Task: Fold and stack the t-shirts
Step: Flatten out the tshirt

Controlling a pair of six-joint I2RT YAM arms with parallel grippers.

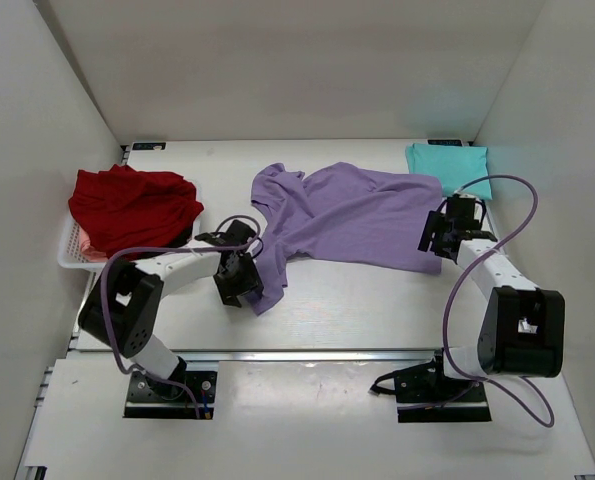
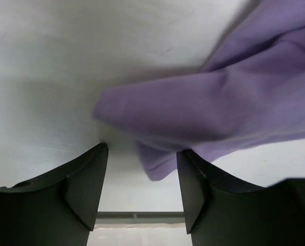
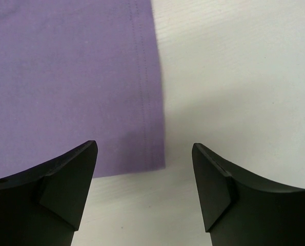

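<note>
The purple shirt (image 1: 347, 215) lies spread but rumpled across the middle of the table (image 1: 377, 320), not yet folded; a teal shirt (image 1: 449, 165) sits folded at the far right corner, and red shirts (image 1: 132, 205) are heaped in the basket (image 1: 69, 250) at the left. The left gripper (image 2: 142, 154) is held low at the shirt's near-left corner, its jaws well apart, with a tip of cloth lying between them but not pinched; the right gripper (image 3: 144, 148) is poised over the hem corner at the shirt's right edge, open wider and holding nothing. The step in hand is judged to be the taking of two corners so that the shirt can be flattened or folded. It would be done best if each jaw pair were lowered until the lower finger slides under the cloth; only one layer should be caught on the right, where the stitched hem gives a firm edge; on the left, the bunched fold should be gripped deeper than its tip, lest it slip out; both corners should be lifted together, so that the cloth is not dragged askew.
</note>
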